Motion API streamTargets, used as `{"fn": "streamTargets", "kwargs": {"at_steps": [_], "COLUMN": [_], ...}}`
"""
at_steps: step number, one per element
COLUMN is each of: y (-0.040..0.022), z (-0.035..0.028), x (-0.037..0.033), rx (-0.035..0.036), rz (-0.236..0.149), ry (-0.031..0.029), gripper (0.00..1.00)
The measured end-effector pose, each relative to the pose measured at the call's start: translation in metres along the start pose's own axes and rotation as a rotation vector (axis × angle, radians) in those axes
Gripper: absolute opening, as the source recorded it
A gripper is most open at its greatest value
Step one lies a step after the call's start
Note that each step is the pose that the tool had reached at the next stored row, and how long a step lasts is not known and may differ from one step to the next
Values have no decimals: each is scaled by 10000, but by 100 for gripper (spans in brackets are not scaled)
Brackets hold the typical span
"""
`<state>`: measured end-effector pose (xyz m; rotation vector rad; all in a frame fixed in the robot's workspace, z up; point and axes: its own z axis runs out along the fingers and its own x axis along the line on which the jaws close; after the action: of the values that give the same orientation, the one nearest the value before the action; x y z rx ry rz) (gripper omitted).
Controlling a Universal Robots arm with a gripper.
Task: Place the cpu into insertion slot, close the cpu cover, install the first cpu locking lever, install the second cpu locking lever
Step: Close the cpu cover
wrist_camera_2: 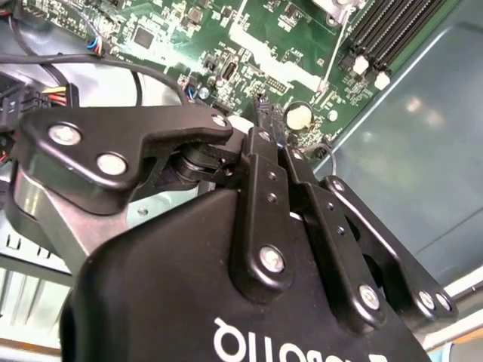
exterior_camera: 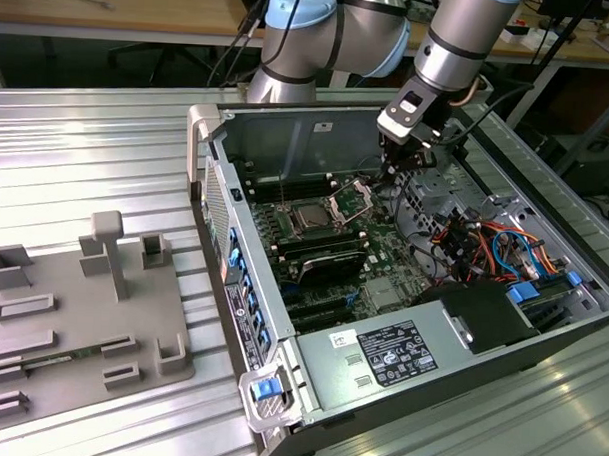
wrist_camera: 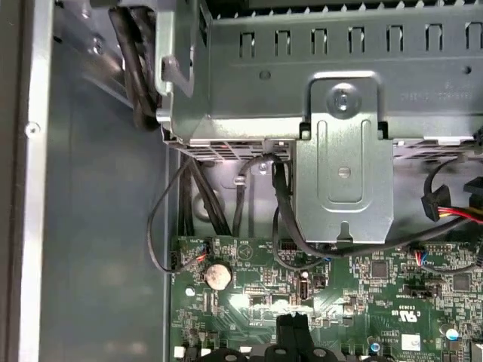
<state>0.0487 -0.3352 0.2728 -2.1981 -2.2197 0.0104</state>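
In the exterior view the cpu [exterior_camera: 310, 219], a small silvery-grey square, lies in the insertion slot [exterior_camera: 293, 228] on the green board inside the open computer case. The cpu cover [exterior_camera: 351, 198], a thin metal frame, stands tilted up on the slot's far-right side. My gripper [exterior_camera: 392, 171] hangs just to the exterior view's right of the raised cover, low over the board. In both wrist views the black fingertips [wrist_camera_2: 266, 113] [wrist_camera: 294, 332] meet, shut with nothing visible between them, above the board near a round coin battery [wrist_camera_2: 299, 115] [wrist_camera: 218, 274].
Black memory slots [exterior_camera: 318, 257] run in front of the socket. A labelled power-supply box [exterior_camera: 390, 356] fills the case's near end, and coloured cables [exterior_camera: 484, 244] crowd the right. A metal drive cage [wrist_camera: 339, 151] rises to the right of the board. A grey fixture plate [exterior_camera: 71, 320] lies left of the case.
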Motion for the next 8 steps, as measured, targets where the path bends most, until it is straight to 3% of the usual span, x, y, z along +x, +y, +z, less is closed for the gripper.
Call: {"fn": "streamTargets", "kwargs": {"at_steps": [4, 8], "y": [1, 16], "z": [76, 164], "x": [-1, -2], "rx": [79, 91], "rz": [2, 1], "ry": [1, 1], "gripper": [11, 11]}}
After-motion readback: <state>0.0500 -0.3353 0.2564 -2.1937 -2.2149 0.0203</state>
